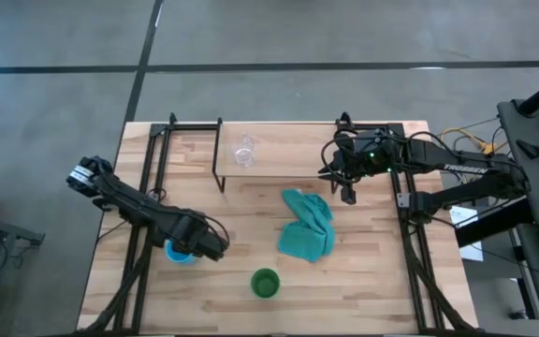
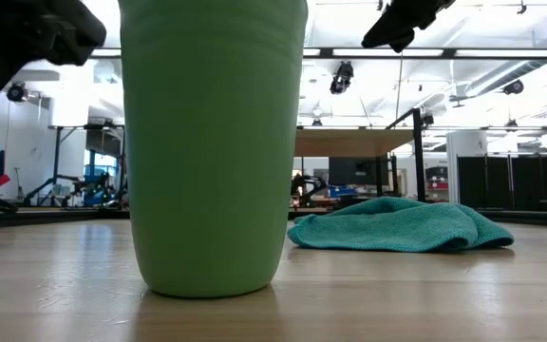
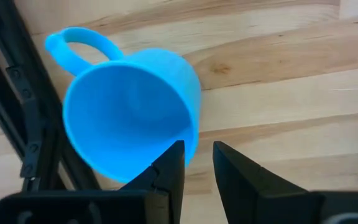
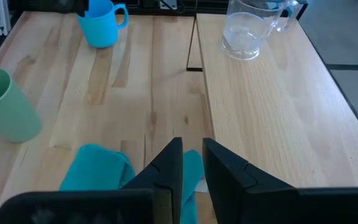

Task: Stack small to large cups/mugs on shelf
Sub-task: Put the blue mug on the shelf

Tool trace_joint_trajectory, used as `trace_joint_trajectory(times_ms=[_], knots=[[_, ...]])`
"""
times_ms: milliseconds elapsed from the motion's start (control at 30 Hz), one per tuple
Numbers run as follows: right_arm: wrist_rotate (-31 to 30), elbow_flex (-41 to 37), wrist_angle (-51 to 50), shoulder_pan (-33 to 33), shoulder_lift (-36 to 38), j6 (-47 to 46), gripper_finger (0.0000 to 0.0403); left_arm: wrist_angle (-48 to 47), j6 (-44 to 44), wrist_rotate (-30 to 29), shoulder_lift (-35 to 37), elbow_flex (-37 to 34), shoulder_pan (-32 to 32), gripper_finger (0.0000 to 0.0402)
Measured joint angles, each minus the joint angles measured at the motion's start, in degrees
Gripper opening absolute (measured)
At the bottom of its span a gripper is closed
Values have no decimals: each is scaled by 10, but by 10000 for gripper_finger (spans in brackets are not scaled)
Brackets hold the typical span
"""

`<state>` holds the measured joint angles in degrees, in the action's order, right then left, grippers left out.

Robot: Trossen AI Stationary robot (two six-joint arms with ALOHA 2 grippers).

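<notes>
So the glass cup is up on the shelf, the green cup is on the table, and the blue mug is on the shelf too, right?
Not quite. The blue mug is on the table, under the left gripper, as the high view shows. The glass cup is on the shelf, the green cup on the table.

Bare table (image 1: pixel 382 271) lies right of the green cup (image 1: pixel 266 283); the teal cloth (image 1: pixel 307 225) blocks the middle, near the shelf (image 1: pixel 279 150).

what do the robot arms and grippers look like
Both arms are dark, near black, built of jointed segments with cables looped along them. The right arm carries pale lettering and a small green light near its wrist. The left gripper and right gripper each have two flat, dark, tapered fingers.
</notes>
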<state>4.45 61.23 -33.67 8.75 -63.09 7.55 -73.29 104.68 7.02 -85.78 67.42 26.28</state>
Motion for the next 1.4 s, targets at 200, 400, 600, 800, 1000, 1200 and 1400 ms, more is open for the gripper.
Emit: trace_joint_trajectory(times_ms=[200,400,600,800,1000,1200,1400], knots=[[0,0,0,0,0,0,57,25,0,0,0,-20,0,70],[0,0,0,0,0,0,56,25,0,0,0,-37,0,70],[0,0,0,0,0,0,56,68,-6,1,0,-50,0,70],[0,0,0,0,0,0,56,93,-13,1,0,-54,0,54],[0,0,0,0,0,0,56,108,-81,3,0,-54,0,5],[0,0,1,0,0,0,56,132,-182,2,-1,-27,-5,1],[0,0,2,0,0,0,56,128,-251,-9,-2,42,-35,1]])
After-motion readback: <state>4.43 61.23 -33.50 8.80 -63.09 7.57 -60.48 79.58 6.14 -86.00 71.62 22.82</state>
